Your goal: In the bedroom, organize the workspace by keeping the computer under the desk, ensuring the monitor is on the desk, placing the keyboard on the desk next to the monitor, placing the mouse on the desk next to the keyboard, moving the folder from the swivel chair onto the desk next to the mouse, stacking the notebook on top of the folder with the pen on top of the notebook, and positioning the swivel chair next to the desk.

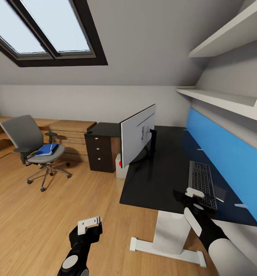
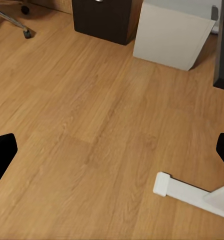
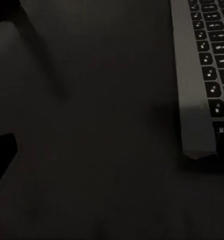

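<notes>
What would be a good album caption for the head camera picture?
Attic bedroom: grey swivel chair holding a bright blue folder, silver-backed monitor and slim grey keyboard on the black-topped desk.

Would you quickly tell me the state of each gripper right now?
Left gripper: open, holding nothing, above the wooden floor.
Right gripper: open, holding nothing, over the desk beside the keyboard.

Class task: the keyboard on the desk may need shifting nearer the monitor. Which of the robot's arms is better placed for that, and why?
Probably the right. The right gripper hangs over the desk beside the keyboard, whose edge shows close in the right wrist view. The left gripper hangs above bare floor, away from the desktop.
</notes>
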